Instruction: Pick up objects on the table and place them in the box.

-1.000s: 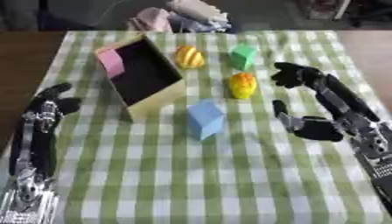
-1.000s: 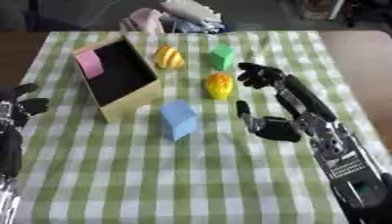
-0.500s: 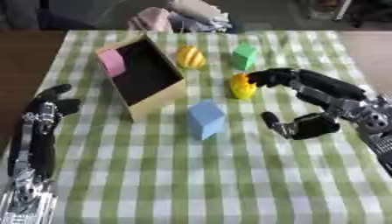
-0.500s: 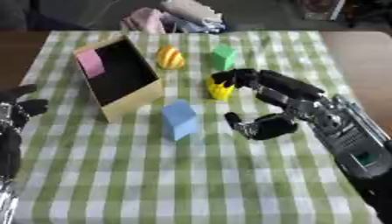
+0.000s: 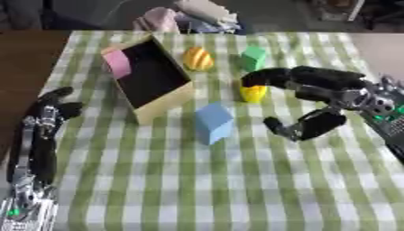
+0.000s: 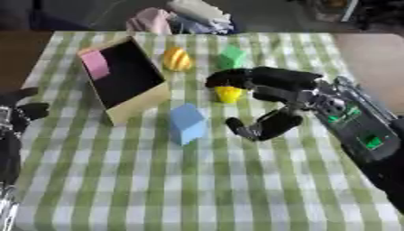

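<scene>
The right hand (image 5: pixel 315 92) arches open over the small round yellow toy (image 5: pixel 253 93), fingertips above its top, beside the box (image 5: pixel 162 101). It looks light, rigid; pinch opposite sides.

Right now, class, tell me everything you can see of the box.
The box looks like tan cardboard, open and dark inside. It sits flat on the green checked cloth, its opening turned up and toward the camera, at the far left of the table. A pink block shows at its far left corner; whether that sits inside or against the wall is unclear. A blue block stands just right of its near corner, apart from it. Neither hand touches it.
</scene>
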Available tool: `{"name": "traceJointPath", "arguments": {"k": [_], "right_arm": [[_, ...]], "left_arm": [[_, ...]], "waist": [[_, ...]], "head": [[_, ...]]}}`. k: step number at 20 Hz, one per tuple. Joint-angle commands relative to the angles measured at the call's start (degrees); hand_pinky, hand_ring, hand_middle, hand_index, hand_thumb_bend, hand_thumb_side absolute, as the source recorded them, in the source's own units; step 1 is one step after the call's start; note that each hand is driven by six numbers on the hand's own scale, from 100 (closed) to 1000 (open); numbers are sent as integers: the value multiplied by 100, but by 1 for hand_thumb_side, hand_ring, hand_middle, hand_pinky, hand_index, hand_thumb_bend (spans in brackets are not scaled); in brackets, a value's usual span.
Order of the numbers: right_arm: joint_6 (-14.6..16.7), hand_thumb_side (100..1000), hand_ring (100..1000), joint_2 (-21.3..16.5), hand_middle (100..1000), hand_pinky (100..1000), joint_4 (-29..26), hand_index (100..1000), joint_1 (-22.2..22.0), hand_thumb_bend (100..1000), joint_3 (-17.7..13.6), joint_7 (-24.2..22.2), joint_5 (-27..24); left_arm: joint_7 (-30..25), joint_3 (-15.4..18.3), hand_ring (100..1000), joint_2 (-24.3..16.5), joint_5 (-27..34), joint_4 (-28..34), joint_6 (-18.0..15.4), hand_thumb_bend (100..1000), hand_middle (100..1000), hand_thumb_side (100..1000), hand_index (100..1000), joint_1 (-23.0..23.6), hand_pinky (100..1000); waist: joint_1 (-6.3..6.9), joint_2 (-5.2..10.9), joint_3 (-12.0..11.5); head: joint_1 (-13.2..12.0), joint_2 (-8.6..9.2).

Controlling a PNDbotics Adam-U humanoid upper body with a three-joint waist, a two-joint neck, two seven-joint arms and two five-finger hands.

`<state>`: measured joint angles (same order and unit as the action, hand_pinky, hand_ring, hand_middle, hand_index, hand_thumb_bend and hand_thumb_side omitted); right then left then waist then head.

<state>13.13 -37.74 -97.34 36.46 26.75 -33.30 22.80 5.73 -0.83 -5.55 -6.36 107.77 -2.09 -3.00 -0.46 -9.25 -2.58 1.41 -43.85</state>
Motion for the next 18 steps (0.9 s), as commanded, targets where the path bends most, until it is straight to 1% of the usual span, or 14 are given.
{"name": "traceJointPath", "arguments": {"k": [1,6,8,18], "right_arm": [[119,274,1000,-62,1000,1000,107,1000,233,100,22,-79,257],[257,292,1000,88,1000,1000,408,1000,451,100,110,-136,490],[306,338,1000,159,1000,1000,545,1000,500,100,144,-151,559],[546,420,1000,587,1000,1000,1217,1000,576,100,215,-137,920]], "left_arm": [[-25,-13,680,-91,15,82,-7,100,761,871,769,-41,729],[-35,-21,679,-90,20,86,-10,100,760,873,769,-59,729],[-37,-24,679,-89,24,87,-10,100,760,871,769,-72,729],[-43,-30,679,-76,39,88,-14,100,760,869,769,-119,729]], "waist": [[-80,91,-16],[-85,72,-57],[-89,63,-78],[-99,39,-153]], "head": [[27,-27],[42,-27],[48,-27],[62,-27]]}}
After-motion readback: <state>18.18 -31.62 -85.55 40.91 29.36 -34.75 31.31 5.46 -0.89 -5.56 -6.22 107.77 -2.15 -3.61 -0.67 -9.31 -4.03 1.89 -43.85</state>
